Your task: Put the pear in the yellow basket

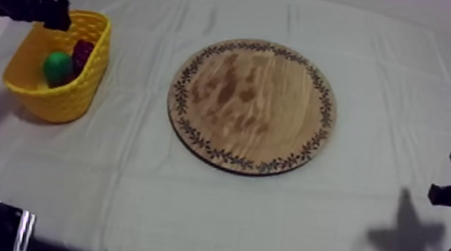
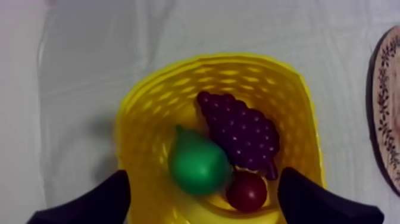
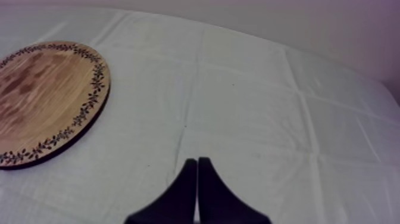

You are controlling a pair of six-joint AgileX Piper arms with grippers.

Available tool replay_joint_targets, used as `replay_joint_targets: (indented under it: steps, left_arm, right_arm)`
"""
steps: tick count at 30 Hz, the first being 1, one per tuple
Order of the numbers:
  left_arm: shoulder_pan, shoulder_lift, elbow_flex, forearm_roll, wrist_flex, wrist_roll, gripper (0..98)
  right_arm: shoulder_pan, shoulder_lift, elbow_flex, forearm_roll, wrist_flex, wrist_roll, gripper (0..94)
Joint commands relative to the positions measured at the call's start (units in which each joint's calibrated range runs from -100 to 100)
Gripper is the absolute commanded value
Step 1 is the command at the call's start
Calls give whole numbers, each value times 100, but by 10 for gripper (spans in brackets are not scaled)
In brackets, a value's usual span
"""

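Now my left end effector (image 2: 203, 176) hangs spread over the yellow woven basket (image 2: 138, 107) holding the green pear (image 2: 197, 167); my right end effector (image 3: 197, 163) is pressed together.

Seen from above, the basket (image 1: 67, 100) wall and the pear (image 1: 58, 68) hide most of the grapes (image 1: 82, 52).

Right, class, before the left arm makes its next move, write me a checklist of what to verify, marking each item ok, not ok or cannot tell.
1. Pear inside yellow basket: ok, beside the grapes and small red fruit.
2. Left gripper holds nothing: ok, fingers apart above the basket.
3. Pear off the wooden board: ok.
4. Right gripper out of the way: ok, shut, over the cloth beside the board.
5. Pear lies steady: cannot tell.
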Motion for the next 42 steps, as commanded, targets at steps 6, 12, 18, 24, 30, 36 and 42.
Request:
replay_joint_targets:
  steps: [6, 12, 18, 24, 30, 36, 42]
  left_arm:
    - [-19, -667, 276, -5, -332, 236, 647]
    - [-102, -1677, 839, -45, -1027, 398, 369]
    - [-168, -2944, 1546, -44, -1527, 416, 76]
    - [-335, -4325, 2490, -6, -2045, 578, 16]
    - [-250, -5947, 3927, -146, -2407, 605, 3]
    - [-291, -7238, 5022, -204, -2589, 576, 1]
    - [-314, -8088, 5847, -227, -3075, 671, 0]
  right_arm:
    - [-1, 1, 5, 1, 1, -1, 5]
    - [-1, 1, 5, 1, 1, -1, 5]
    - [-1, 1, 5, 1, 1, -1, 5]
    - [-1, 1, 5, 1, 1, -1, 5]
    - [-1, 1, 5, 1, 1, -1, 5]
    - [-1, 1, 5, 1, 1, 2, 5]
    - [-1, 1, 5, 1, 1, 3, 5]
